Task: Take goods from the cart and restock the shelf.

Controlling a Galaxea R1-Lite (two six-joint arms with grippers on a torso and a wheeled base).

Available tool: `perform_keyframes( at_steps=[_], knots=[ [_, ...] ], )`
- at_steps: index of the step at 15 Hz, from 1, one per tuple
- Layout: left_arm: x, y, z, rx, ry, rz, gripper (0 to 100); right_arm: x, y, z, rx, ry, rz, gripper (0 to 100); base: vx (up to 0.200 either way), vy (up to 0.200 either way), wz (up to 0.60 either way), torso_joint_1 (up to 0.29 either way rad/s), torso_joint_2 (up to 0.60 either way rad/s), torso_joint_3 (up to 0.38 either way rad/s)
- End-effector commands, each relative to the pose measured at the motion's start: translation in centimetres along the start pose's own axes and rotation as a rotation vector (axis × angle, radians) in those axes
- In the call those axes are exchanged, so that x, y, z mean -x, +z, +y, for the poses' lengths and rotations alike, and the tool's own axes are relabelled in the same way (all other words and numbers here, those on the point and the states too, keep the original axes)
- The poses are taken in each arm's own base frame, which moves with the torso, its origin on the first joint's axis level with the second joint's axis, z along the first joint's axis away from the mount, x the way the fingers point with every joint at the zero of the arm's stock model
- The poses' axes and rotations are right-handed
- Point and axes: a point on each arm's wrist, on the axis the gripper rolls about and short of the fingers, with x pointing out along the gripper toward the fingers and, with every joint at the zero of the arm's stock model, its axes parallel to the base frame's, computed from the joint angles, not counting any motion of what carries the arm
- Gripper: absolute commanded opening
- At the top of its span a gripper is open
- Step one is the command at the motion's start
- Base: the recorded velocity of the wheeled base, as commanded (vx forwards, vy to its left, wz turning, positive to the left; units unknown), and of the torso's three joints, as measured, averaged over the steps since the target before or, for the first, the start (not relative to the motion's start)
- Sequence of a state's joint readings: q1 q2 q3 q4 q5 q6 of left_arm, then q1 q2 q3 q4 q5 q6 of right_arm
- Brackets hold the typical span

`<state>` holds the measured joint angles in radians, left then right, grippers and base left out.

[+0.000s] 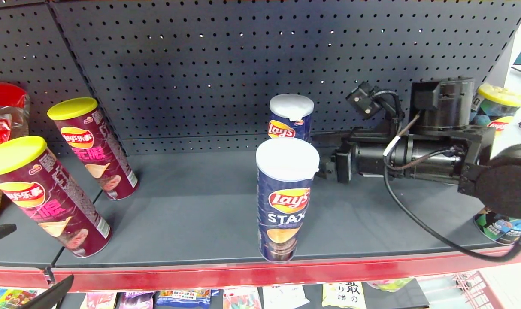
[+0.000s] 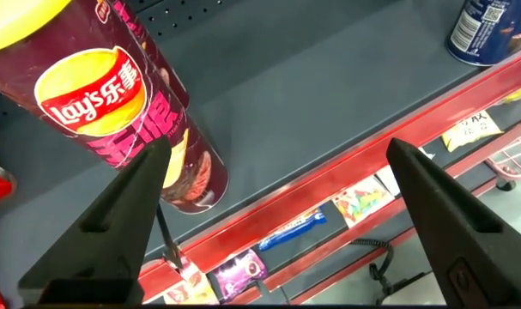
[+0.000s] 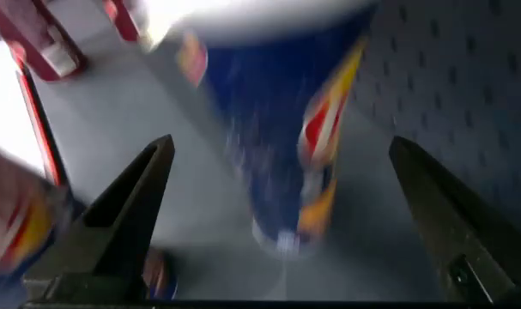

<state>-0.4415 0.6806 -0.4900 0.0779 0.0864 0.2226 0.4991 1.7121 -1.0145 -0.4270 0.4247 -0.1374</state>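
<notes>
Well, two red cans (image 1: pixel 46 193) stand at the left of the shelf (image 1: pixel 192 206), with the left gripper (image 2: pixel 277 150) near the front one, fingers wide apart. Two blue cans (image 1: pixel 284 201) stand in the middle. Beside them, the right gripper (image 3: pixel 279 146) has its fingers apart too, holding nothing.
</notes>
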Motion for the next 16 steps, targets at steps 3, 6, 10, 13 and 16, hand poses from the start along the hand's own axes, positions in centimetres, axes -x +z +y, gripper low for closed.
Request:
perform_keyframes(
  at_steps=[3, 6, 10, 13, 16],
  knots=[
    [-1.2, 0.3, 0.0, -0.002, -0.009, 0.050, 100, 8.2, -1.8, 3.5, -0.001, -0.050, -0.004, 100, 0.000, 0.000, 0.00, 0.000, 0.00, 0.000],
    [-1.7, -0.1, -0.2, -0.004, -0.020, 0.083, 100, 12.6, -4.2, 5.8, -0.002, -0.067, -0.008, 100, 0.000, 0.000, 0.00, 0.000, 0.00, 0.000],
    [-3.8, 0.5, -0.3, -0.002, -0.094, 0.127, 100, 18.4, -8.1, 8.8, 0.016, -0.121, -0.051, 100, 0.000, 0.000, 0.00, 0.000, 0.00, 0.000],
    [-5.4, 0.4, -0.6, 0.026, -0.135, 0.180, 100, 21.4, -8.9, 9.7, 0.013, -0.276, -0.092, 100, 0.000, 0.000, 0.00, 0.000, 0.00, 0.000],
    [-9.1, 0.9, -1.0, 0.043, -0.218, 0.181, 100, 23.3, -9.7, 10.3, -0.054, -0.390, -0.108, 100, 0.000, 0.000, 0.00, 0.000, 0.00, 0.000]
  ],
)
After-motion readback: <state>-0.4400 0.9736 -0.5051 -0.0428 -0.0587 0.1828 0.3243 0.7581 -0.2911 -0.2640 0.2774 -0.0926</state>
